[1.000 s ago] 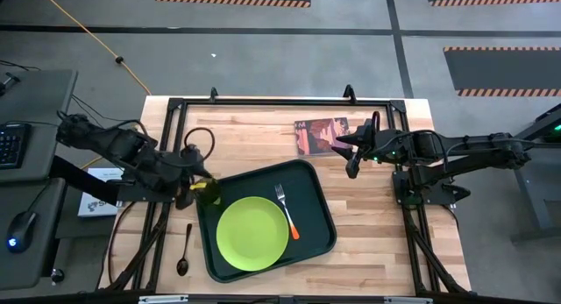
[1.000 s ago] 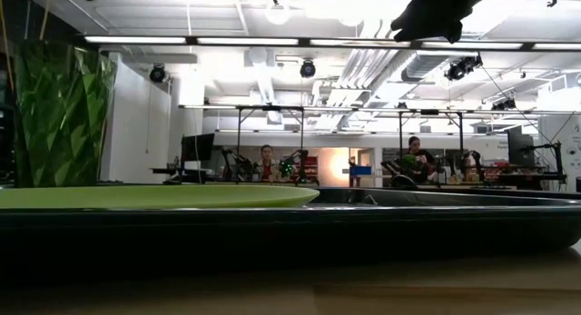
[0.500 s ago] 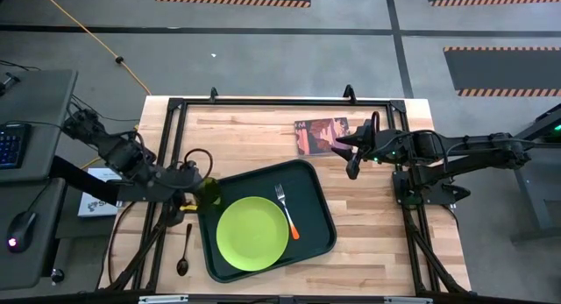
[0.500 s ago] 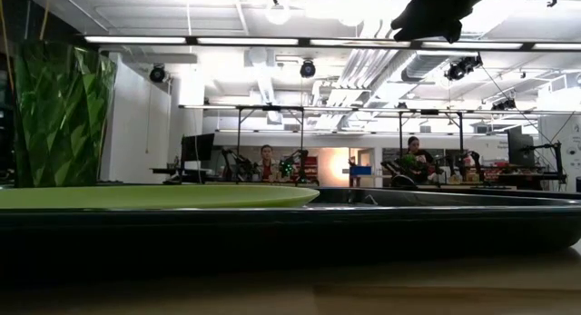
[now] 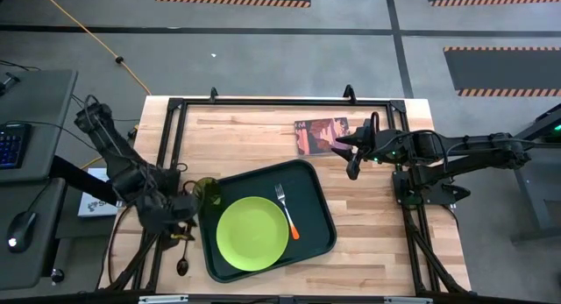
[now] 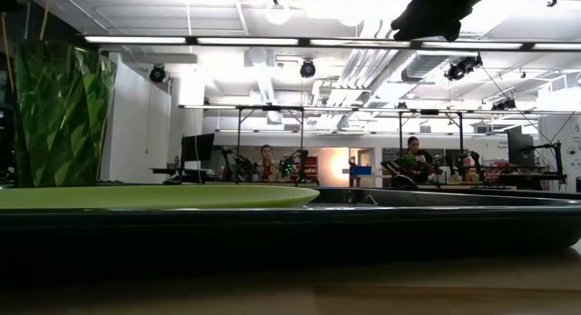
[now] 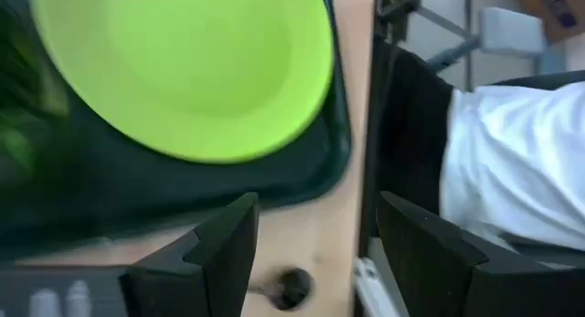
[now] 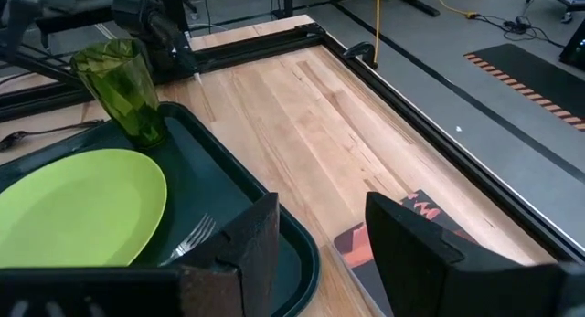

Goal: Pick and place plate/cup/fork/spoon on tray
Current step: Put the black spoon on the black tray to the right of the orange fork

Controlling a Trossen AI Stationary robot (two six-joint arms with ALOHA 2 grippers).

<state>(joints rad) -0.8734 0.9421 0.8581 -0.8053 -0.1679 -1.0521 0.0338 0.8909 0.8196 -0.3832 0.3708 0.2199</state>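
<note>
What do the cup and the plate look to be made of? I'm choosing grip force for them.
The cup looks like translucent dark-green plastic, perhaps glass: light passes through its faceted wall. The plate looks like opaque lime-green plastic with a smooth, slightly glossy face and a thin rim. Neither shows a mark that settles it.

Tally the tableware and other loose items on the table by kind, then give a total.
plate: 1
cup: 1
fork: 1
spoon: 1
tray: 1
book: 1
Total: 6
</note>
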